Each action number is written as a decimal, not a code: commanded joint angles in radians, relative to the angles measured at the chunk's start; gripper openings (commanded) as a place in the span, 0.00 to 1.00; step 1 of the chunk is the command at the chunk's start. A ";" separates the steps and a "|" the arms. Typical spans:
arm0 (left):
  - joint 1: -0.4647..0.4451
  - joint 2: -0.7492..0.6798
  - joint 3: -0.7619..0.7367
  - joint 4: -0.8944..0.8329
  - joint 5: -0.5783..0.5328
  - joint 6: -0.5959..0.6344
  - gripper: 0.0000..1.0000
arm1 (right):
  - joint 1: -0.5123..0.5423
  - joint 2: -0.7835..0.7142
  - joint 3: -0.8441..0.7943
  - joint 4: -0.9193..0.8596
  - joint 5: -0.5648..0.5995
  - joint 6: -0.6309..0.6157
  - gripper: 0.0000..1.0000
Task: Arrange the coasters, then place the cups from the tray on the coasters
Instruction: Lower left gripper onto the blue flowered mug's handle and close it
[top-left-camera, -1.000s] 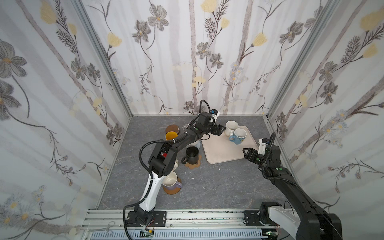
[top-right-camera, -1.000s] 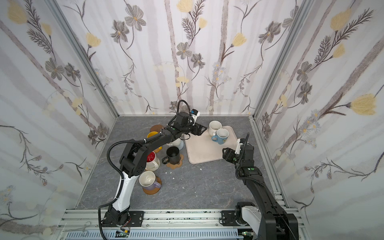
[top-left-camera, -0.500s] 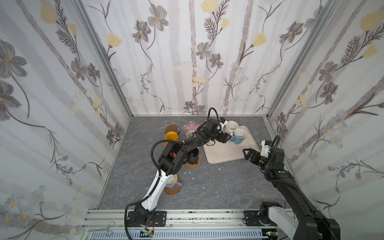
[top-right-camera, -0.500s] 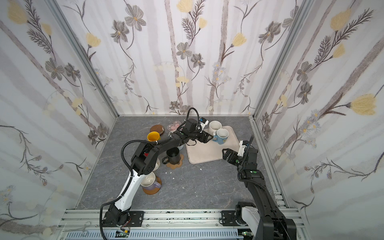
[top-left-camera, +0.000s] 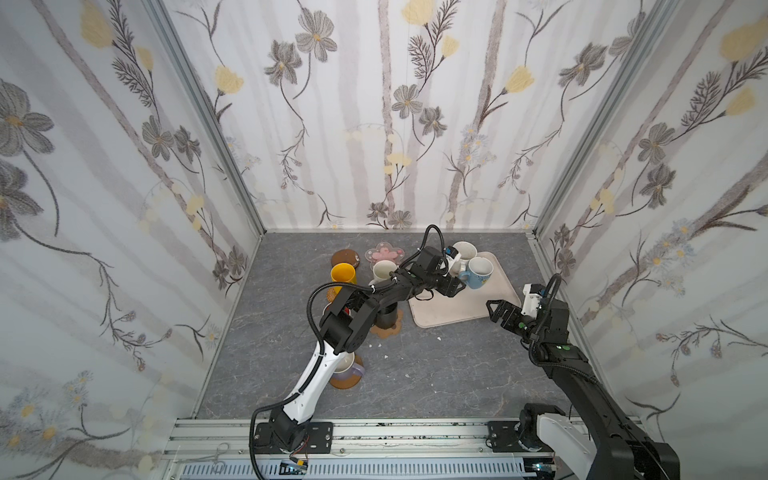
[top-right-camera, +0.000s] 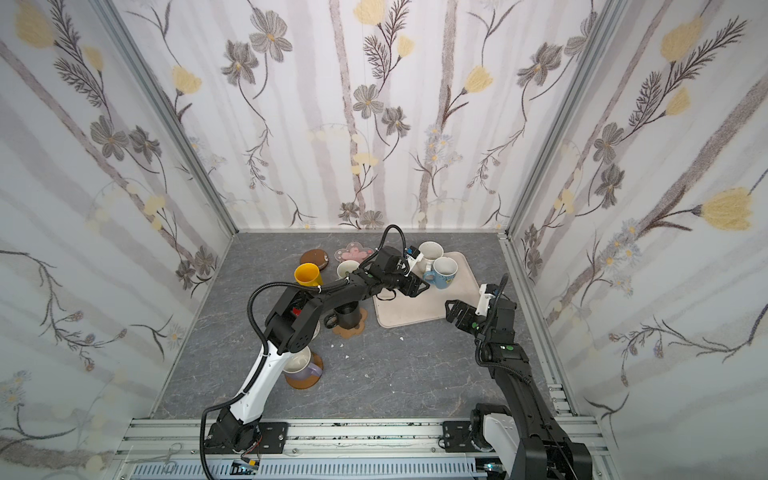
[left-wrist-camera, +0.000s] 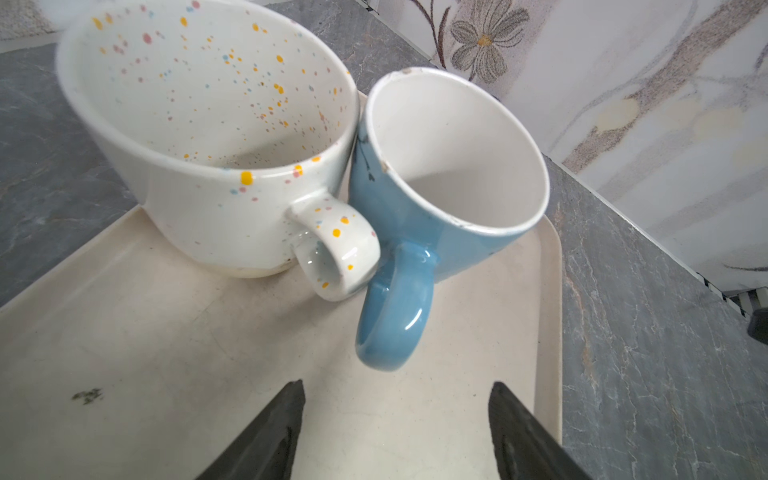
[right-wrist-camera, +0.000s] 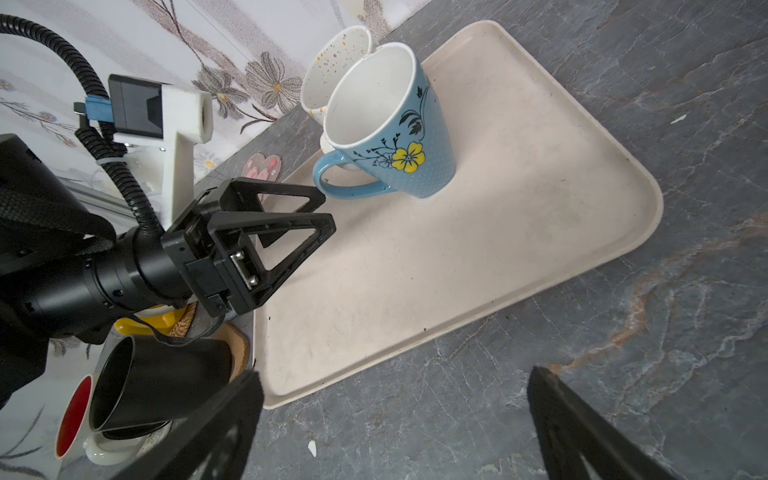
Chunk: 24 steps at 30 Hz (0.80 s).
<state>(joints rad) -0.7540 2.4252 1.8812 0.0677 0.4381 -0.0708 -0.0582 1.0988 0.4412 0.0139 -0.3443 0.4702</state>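
The beige tray (top-left-camera: 453, 309) (left-wrist-camera: 166, 353) holds a light blue cup (top-left-camera: 478, 272) (left-wrist-camera: 449, 174) and a cream speckled cup (top-left-camera: 464, 250) (left-wrist-camera: 208, 124), touching at its far end. My left gripper (top-left-camera: 455, 286) (left-wrist-camera: 397, 388) hovers open over the tray, just short of the blue cup's handle (left-wrist-camera: 390, 324), with nothing between its fingers. My right gripper (top-left-camera: 496, 309) (right-wrist-camera: 395, 378) stands wide open and empty over the floor by the tray's near right corner. A pink flower coaster (top-left-camera: 384, 254) and a brown disc coaster (top-left-camera: 345, 257) lie bare at the back.
Left of the tray stand a yellow cup (top-left-camera: 343, 274), a cream cup (top-left-camera: 384, 270), a black cup (top-left-camera: 386, 320) on a tan coaster, a red-lined white cup (right-wrist-camera: 75, 415) and a lavender cup (top-left-camera: 347, 368) on a brown disc. The left arm spans above them. Walls enclose the floor.
My left gripper has moved a little, from beside the speckled cup to above the tray near the blue cup. My right gripper has opened wider and shifted slightly.
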 joint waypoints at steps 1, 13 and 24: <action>-0.011 -0.014 0.006 0.018 0.005 0.009 0.73 | 0.000 -0.005 -0.005 0.047 -0.001 -0.005 1.00; -0.041 -0.011 0.005 0.018 -0.010 0.014 0.72 | -0.002 -0.021 -0.019 0.047 -0.004 -0.008 1.00; -0.040 -0.041 -0.017 0.018 -0.013 0.056 0.75 | -0.002 -0.026 -0.023 0.049 -0.003 -0.011 1.00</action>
<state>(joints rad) -0.7902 2.4001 1.8668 0.0696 0.4065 -0.0406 -0.0589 1.0721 0.4187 0.0185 -0.3450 0.4690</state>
